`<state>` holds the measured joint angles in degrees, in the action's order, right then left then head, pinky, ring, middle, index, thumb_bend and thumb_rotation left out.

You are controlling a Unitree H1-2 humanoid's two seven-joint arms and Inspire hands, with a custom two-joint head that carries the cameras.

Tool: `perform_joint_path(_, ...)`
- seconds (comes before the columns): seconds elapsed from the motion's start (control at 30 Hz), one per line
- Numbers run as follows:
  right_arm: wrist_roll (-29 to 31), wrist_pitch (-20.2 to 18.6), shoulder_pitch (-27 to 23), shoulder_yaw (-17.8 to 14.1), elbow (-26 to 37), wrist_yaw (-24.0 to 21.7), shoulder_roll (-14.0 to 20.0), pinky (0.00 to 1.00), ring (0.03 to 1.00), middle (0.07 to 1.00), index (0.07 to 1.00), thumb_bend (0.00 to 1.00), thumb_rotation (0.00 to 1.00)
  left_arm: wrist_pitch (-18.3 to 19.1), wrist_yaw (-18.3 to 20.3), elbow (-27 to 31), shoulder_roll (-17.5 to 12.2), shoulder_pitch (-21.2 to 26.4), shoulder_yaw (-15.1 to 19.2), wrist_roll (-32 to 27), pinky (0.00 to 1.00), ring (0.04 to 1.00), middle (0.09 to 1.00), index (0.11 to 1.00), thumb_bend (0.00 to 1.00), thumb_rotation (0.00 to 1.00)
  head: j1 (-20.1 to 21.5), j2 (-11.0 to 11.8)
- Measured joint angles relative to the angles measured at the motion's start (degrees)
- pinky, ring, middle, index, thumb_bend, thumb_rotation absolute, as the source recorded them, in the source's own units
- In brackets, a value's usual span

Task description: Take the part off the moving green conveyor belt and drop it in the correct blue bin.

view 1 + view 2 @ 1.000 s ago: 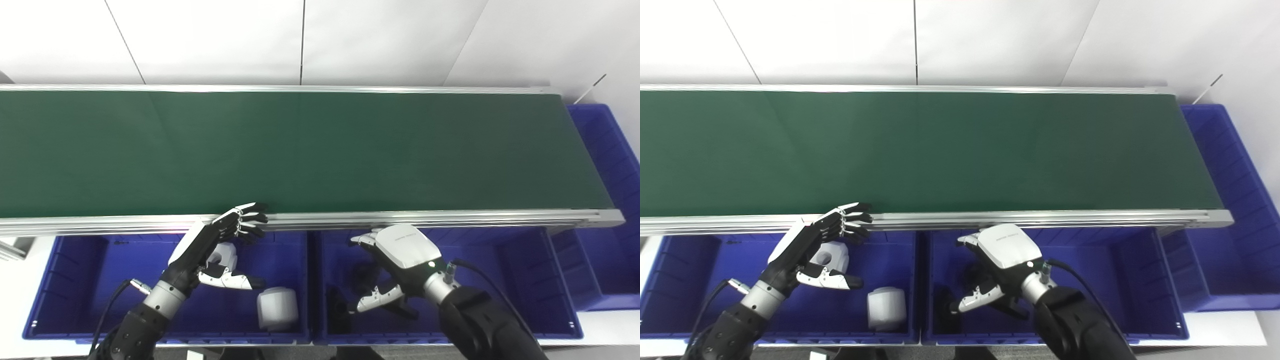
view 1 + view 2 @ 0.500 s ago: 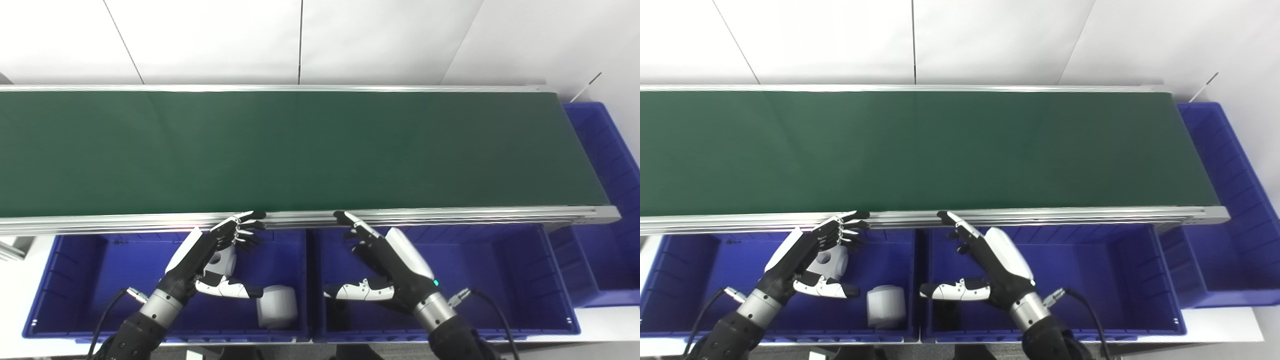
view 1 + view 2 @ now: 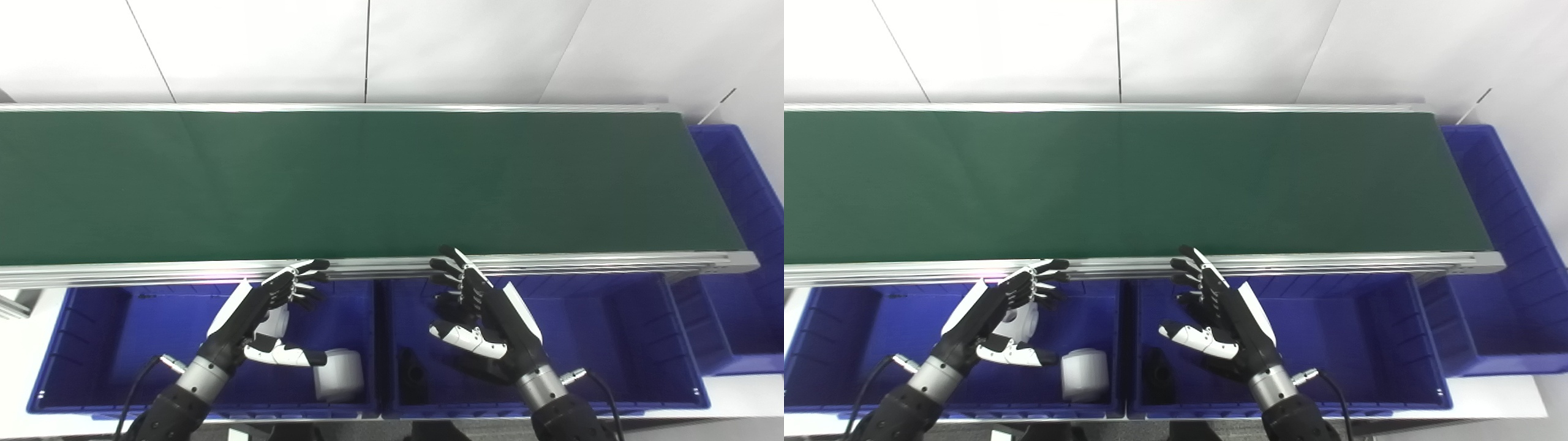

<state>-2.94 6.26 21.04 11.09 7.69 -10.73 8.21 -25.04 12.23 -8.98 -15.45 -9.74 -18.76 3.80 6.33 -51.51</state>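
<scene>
You have green belt (image 3: 367,184) bare along visible length. Left hand (image 3: 257,309) empty, fingers spread, tips at belt's near rail, over left blue bin (image 3: 92,343). Two white parts (image 3: 337,373) in that bin, below belt. Right hand (image 3: 484,318) empty, fingers apart, over middle blue bin (image 3: 612,343); black part (image 3: 411,375) lies there. Third bin (image 3: 747,202) past belt's right end.

2 bins (image 3: 122,392) sit before the belt (image 3: 367,184).
</scene>
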Motion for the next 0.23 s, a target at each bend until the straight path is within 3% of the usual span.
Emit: perform_joint_path(0.23, 0.70, 0.03, -0.30, -0.04, -0.52, -0.25, 1.06, 0.76, 0.847, 0.892, 0.943, 0.86, 0.47, 0.00, 0.06, -0.12, 0.40, -0.23, 0.16, -0.28, 0.59, 0.670, 0.796, 0.833, 0.88, 0.35, -0.97, -0.09)
